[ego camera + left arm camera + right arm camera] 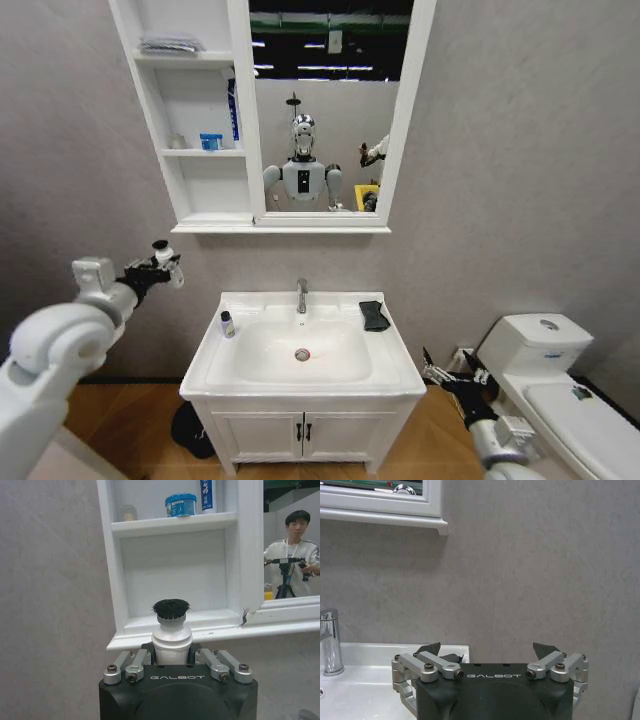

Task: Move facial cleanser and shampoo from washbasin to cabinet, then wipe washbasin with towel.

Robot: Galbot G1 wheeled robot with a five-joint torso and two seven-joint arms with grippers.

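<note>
White bottle with black cap [171,625] clamped in left claw [165,262], raised left of the washbasin [390,372], below the cabinet [190,190] bottom shelf; small dark-capped bottle [228,324] stands on basin's left rim; towel [374,315] lies on right rim; right claw [432,368] open, low beside the basin's right edge.
</note>
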